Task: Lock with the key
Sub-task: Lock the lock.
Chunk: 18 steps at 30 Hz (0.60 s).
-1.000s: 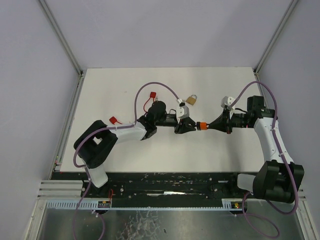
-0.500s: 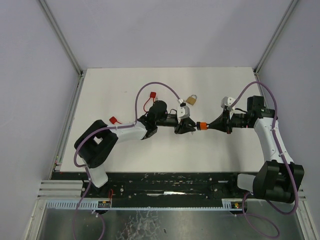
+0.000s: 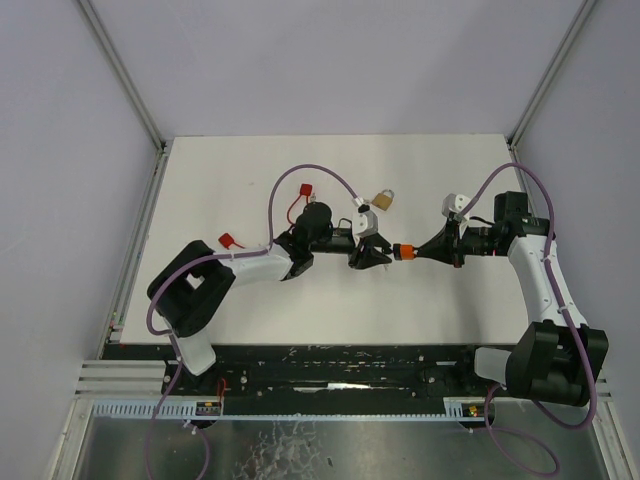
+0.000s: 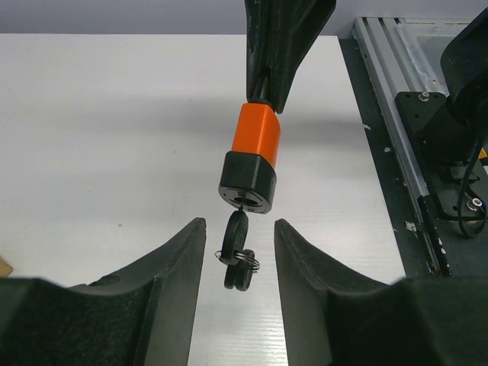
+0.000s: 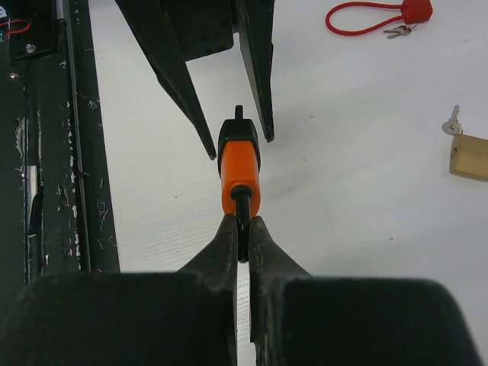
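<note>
One orange padlock [image 5: 240, 179], pinched by right fingers [image 5: 219, 248], key [image 4: 237, 232] inserted

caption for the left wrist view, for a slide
Left gripper, jaws open, flanks the key seated in the orange padlock held by the right gripper.

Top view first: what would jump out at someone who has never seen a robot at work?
The small orange and black padlock at mid-table stands out most, its shackle pinched by the right gripper. A black-headed key hangs from its keyhole, between the open fingers of the left gripper, which do not touch it. Farther back, a brass padlock lies on the table.
</note>
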Motion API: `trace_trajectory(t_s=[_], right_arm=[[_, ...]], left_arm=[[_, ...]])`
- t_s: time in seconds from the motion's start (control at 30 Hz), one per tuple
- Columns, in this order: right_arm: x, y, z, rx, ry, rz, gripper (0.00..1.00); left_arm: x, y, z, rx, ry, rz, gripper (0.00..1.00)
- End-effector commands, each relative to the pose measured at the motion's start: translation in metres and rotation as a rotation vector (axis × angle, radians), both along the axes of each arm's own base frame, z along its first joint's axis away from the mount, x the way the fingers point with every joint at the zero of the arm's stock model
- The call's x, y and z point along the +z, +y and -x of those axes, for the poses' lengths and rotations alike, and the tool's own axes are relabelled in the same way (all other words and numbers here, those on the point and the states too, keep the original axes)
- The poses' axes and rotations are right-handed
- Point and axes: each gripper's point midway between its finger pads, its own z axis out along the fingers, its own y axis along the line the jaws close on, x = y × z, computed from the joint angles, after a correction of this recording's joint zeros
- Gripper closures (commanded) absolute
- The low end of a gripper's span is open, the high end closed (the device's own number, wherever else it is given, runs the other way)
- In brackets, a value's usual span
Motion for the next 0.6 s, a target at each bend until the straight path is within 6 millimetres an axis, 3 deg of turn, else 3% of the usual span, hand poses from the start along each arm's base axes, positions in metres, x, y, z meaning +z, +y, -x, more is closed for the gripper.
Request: trace_trajectory(t_s=[0.0, 0.23, 0.43, 0.57], right_arm=[[0.0157, 0.0049, 0.0015, 0.022, -0.043, -0.049, 1.0], [0.0142, 0.0058, 0.0019, 0.028, -0.044, -0.047, 1.0], [0.0136, 0.0056, 0.0021, 0.028, -0.047, -0.04, 1.0], [0.0151, 0.0032, -0.0015, 0.016, -0.048, -0.022, 1.0]], left_arm=[[0.0271, 0.0016, -0.0026, 0.013, -0.053, 0.075, 0.61], [0.0266, 0.0008, -0.0018, -0.003, -0.045, 0.072, 0.71], [0.0233, -0.0003, -0.0017, -0.018, -0.037, 0.053, 1.0], [0.0202, 0.0014, 0.0007, -0.03, -0.059, 0.043, 1.0]])
